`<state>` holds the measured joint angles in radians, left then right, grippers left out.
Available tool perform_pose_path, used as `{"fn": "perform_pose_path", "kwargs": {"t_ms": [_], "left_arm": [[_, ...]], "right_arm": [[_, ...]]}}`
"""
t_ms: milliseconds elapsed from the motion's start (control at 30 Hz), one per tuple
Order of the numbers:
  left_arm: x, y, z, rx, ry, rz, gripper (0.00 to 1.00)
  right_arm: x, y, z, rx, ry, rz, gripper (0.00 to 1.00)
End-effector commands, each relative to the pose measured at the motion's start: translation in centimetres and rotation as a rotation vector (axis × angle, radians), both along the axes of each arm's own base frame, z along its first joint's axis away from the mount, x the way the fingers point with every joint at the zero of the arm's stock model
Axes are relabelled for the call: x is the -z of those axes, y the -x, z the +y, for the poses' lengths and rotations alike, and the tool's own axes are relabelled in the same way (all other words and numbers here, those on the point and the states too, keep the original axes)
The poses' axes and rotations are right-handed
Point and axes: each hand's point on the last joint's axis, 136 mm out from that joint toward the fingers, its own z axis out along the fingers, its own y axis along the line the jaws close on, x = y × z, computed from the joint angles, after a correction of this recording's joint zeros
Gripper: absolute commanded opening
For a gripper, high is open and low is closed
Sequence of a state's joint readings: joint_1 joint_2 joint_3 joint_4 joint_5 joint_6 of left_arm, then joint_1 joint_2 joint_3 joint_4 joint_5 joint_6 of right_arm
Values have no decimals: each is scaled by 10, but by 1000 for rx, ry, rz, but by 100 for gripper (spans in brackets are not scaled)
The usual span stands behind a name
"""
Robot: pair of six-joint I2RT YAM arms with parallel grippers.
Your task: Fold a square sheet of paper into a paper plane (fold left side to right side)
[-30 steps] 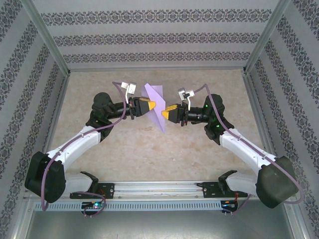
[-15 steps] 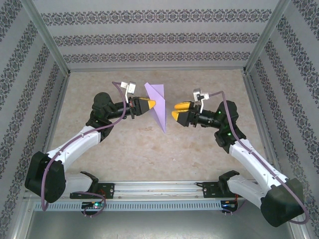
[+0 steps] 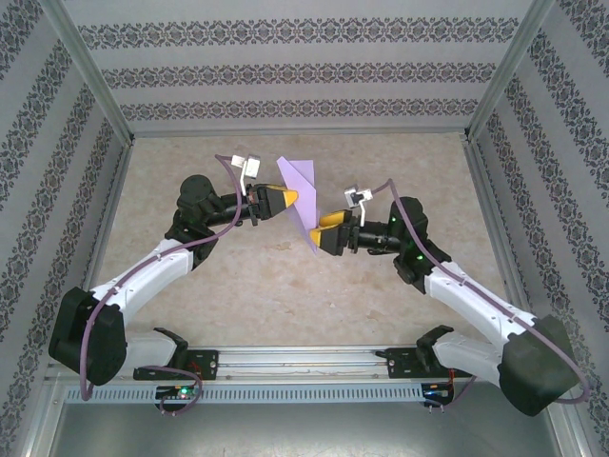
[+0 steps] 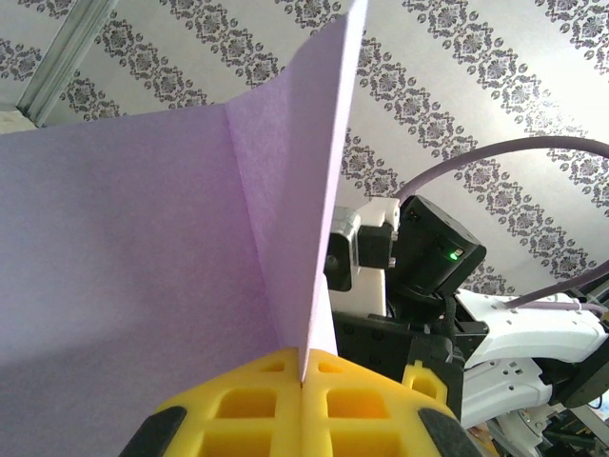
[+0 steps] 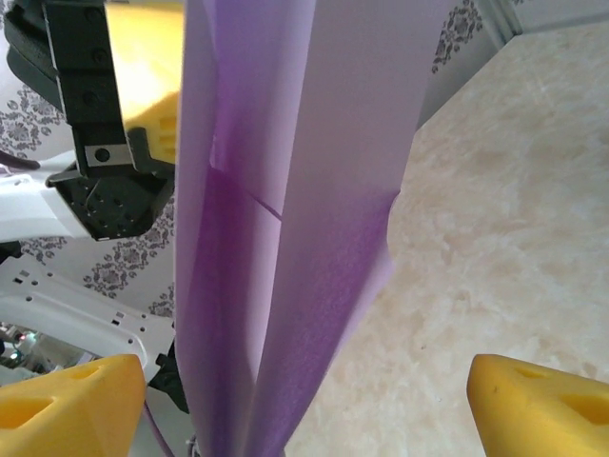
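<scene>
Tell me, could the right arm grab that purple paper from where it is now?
Probably yes. The right tool is open with the purple paper standing between its yellow fingers, nothing in between. The left tool holds the paper up, shut on it.

Right gripper (image 3: 322,236) released paper plane (image 3: 298,176), backed off, returned open-jawed astride lower tip.

Damask-striped walls (image 3: 304,71) and aluminium posts (image 3: 88,71) enclose a beige marbled tabletop (image 3: 285,305).
</scene>
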<state>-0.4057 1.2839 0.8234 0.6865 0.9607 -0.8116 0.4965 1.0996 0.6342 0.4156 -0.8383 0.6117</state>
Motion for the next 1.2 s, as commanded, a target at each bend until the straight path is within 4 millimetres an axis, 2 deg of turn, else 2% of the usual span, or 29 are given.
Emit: {"fn": "perform_pose_path", "kwargs": {"t_ms": [0,333,633,833,967,1167], "left_arm": [[-10,3,-4,22,2,-48,4],[-4,3,-6,37,1,-32,4],[1,0,-6,29,-11,-23,7],[8,-3,-6,18,-27,-19,15],[14,-6,-4,-7,-55,-9,25],[20,-12,16,-111,-104,-12,36]], "right_arm": [[-27,-4,9,-6,-41,-85,85],[-45,-14,13,7,-61,-107,61],[-44,-24,9,39,-60,-79,39],[-46,-25,7,47,-61,-80,25],[-44,-25,5,53,-53,-78,17],[-35,-26,1,78,-27,-62,9]]}}
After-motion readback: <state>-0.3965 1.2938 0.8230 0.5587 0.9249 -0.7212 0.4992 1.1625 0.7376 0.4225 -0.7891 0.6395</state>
